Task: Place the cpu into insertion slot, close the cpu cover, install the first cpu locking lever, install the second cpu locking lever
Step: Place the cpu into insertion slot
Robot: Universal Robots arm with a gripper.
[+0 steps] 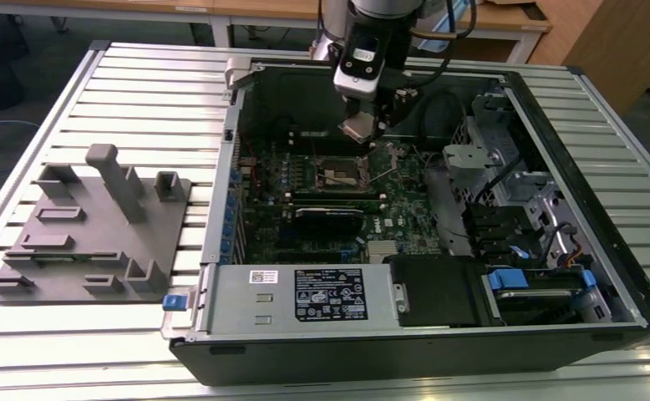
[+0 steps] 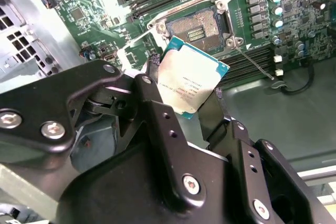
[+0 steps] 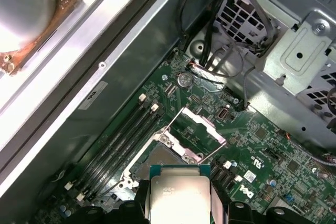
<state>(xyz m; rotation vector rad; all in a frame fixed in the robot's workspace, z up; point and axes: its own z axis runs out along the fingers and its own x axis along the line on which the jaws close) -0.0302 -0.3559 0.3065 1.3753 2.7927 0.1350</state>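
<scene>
1. The fingers (image 2: pixel 157 113) of the gripper (image 2: pixel 185 95) clamp the cpu (image 2: pixel 191 82) by its opposite edges.
2. In the exterior view's upper middle, the cpu hangs over the insertion slot (image 1: pixel 342 171), apart from it.
3. The cpu cover (image 3: pixel 198 129) stands flipped open beside the slot.

Green, grey and black mostly

The cpu (image 2: pixel 191 80) has a dull silver-grey top with a teal edge, held in the black gripper (image 2: pixel 184 92). The insertion slot (image 2: pixel 198 24) is dark with a silvery rim, on a green motherboard (image 3: pixel 262 150). Exterior view: grey fixture plate (image 1: pixel 91 225) at 9 o'clock of the black case (image 1: pixel 414 359), blue tab (image 1: pixel 174 302) at its 8 o'clock.
</scene>
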